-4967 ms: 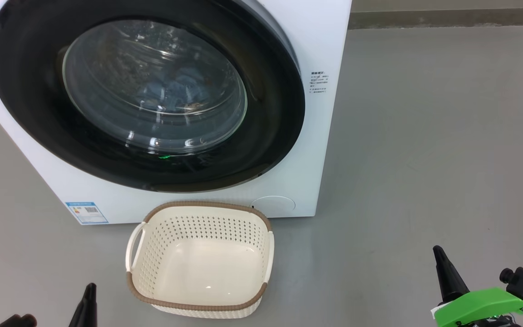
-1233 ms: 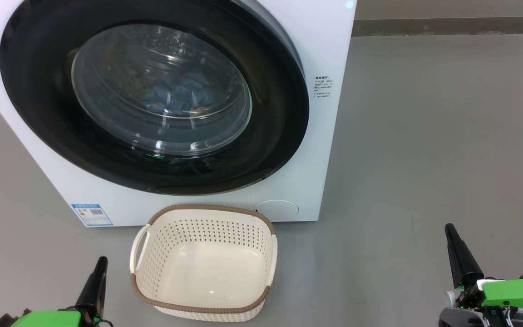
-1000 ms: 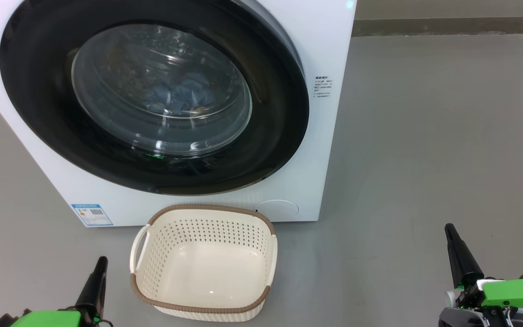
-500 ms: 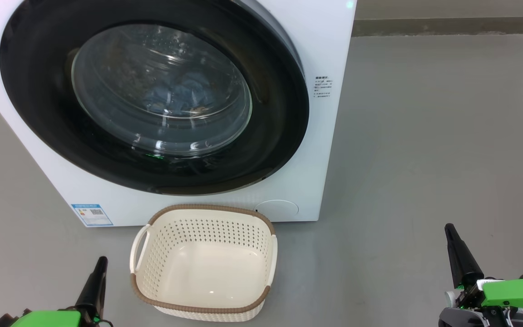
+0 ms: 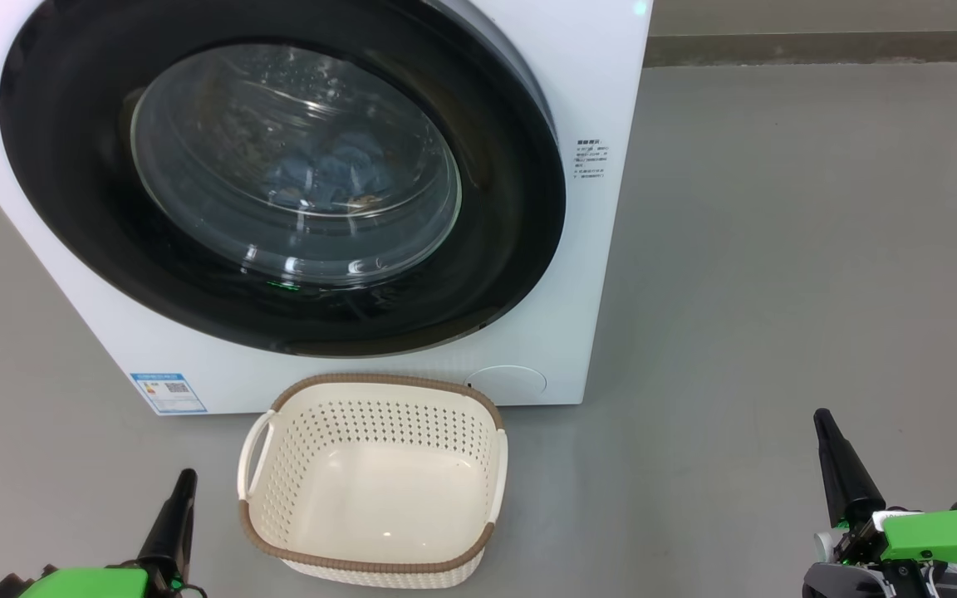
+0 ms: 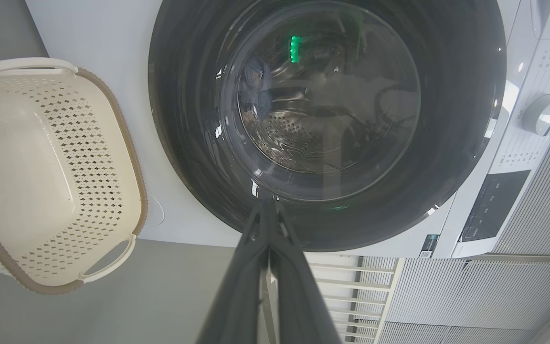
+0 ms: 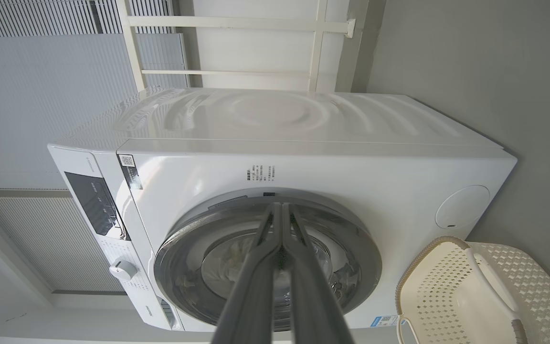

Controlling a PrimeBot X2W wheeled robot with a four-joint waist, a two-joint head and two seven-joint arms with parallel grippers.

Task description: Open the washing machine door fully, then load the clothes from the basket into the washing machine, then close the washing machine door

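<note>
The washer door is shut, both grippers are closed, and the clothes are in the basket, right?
No: the basket is empty. The head view shows the blue clothes inside the washer, behind the glass. The door is shut, and the left gripper and right gripper are closed.

Shut washing machine door (image 5: 520,249) barring the drum (image 6: 294,136), basket (image 5: 379,379) just before the washing machine (image 5: 586,83) below it, open floor (image 5: 777,249) to the right.

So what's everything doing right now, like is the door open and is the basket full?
washing machine door, shut.
clothes, inside the washing machine, behind the door glass.
basket, empty, upright on the floor.
left claw, shut, holding nothing.
right claw, shut, holding nothing.
</note>
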